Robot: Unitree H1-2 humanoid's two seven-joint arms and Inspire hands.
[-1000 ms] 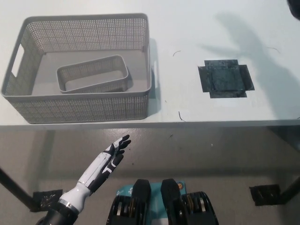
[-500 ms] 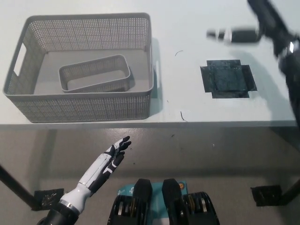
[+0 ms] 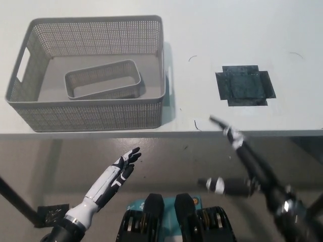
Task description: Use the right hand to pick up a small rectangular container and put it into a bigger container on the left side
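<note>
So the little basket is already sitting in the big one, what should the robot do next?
Probably just bring the right hand down to rest. The small container already lies inside the bigger container, and that hand is off the table, holding nothing. The left hand hangs open below the table edge.

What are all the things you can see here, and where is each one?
Big basket: one, grey, on the table's left part.
Small basket: one, grey, lying inside the big basket.
Tape patch: one, dark, on the table's right part.
Table: one, white, across the top of the picture.
Left hand: one, white, below the table edge at lower left, fingers apart, holding nothing.
Right hand: one, black, blurred, at lower right below the table edge, holding nothing visible.
</note>
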